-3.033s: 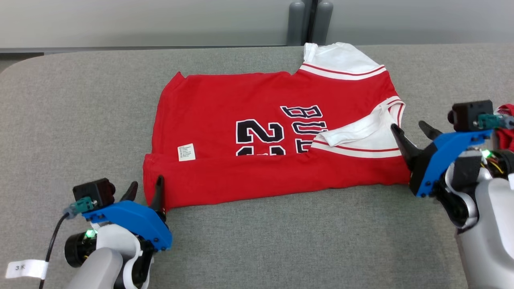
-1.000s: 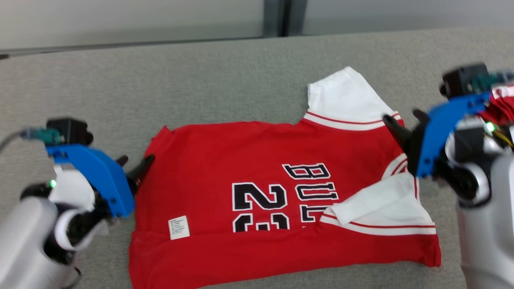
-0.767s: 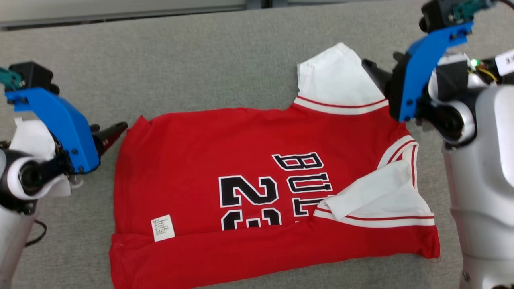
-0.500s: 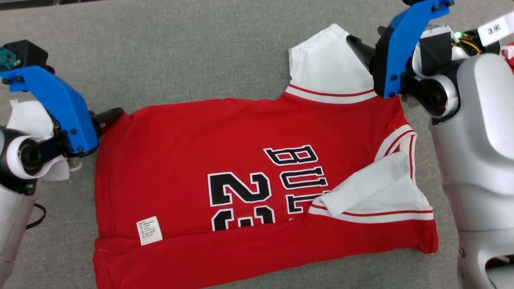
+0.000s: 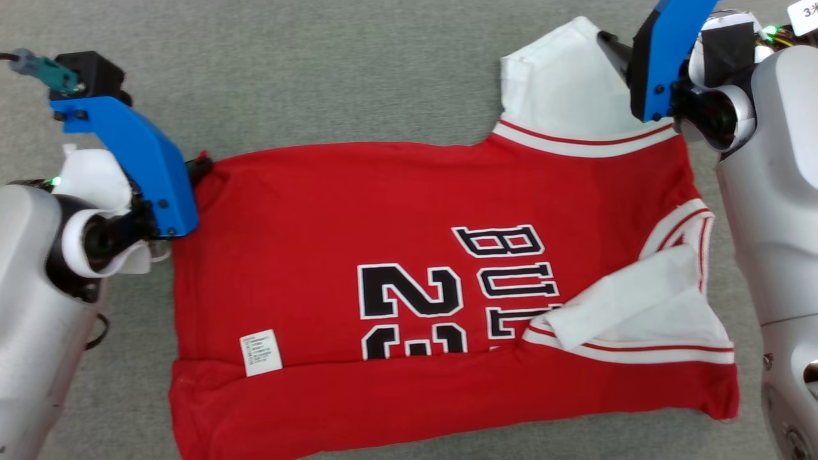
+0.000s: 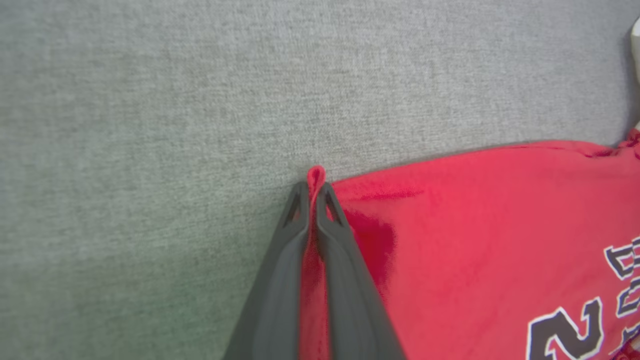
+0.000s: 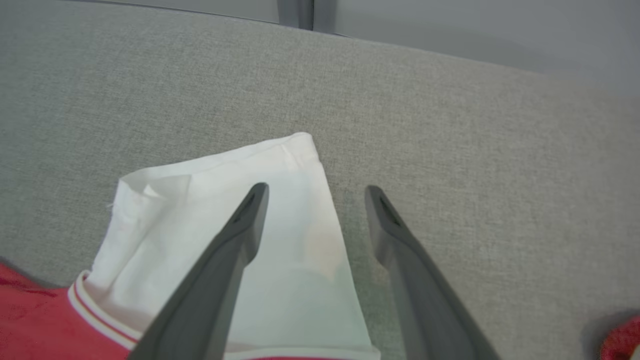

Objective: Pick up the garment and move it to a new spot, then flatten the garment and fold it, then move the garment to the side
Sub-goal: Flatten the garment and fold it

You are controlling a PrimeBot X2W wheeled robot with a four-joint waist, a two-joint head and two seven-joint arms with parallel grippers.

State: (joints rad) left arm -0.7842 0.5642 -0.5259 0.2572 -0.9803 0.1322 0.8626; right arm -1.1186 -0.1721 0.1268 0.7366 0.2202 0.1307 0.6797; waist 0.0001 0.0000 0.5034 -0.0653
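The garment point(image 5: 409, 255) is a red jersey with white sleeves and black lettering, lying flat on the grey table with its near edge folded over. My left gripper point(image 6: 314, 192) is shut on the jersey's far left corner point(image 5: 204, 167), red cloth pinched between its fingers. My right gripper point(image 7: 314, 192) stands open over the far white sleeve point(image 7: 225, 240), one finger above the sleeve, the other above bare table beside its edge. In the head view the right gripper's fingers point(image 5: 615, 46) sit at the sleeve's right side point(image 5: 562, 83).
The grey fabric tabletop point(image 5: 319, 76) stretches around the jersey. A grey wall and a dark post point(image 7: 296, 12) rise beyond the table's far edge. A bit of other red cloth point(image 7: 622, 340) lies at the right.
My left gripper has closed on the jersey's far left corner. The right gripper moved further over the white sleeve, staying open. The head camera has tilted down and shifted.
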